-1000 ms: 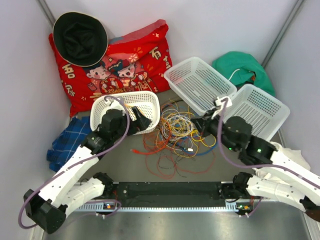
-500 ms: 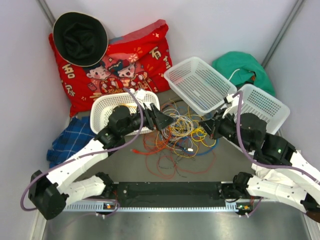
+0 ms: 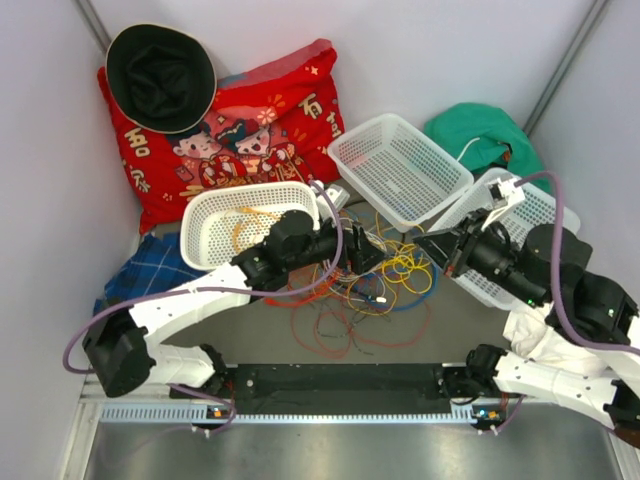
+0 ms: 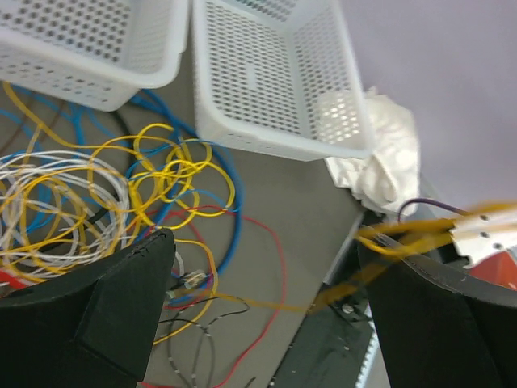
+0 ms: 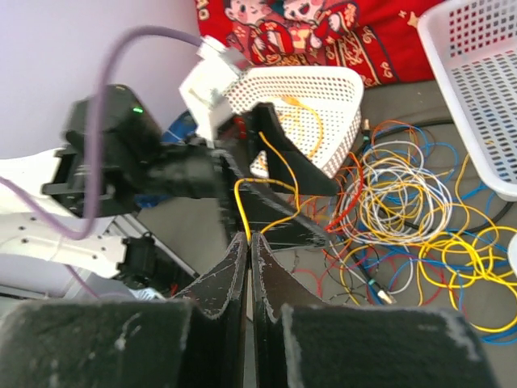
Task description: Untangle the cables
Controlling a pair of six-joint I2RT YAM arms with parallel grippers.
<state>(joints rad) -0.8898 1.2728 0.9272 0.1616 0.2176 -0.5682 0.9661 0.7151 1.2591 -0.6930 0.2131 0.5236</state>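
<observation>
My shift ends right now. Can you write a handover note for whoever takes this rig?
Left gripper: open, fingers spread above the cable pile, holding nothing.
Right gripper: shut on a yellow cable that leads back to the pile.
Cables: almost all lie in one tangle on the table between the baskets. One orange cable lies in the left white basket.
Done: one cable at most is sorted.
Left: nearly the whole pile.

Top view looks down from high at the near edge over the whole counter (image 3: 450, 330). Wrist views sit close behind the left claw (image 4: 260, 246) and right claw (image 5: 247, 236), seemingly facing each other; all share the cables (image 3: 385, 265).
</observation>
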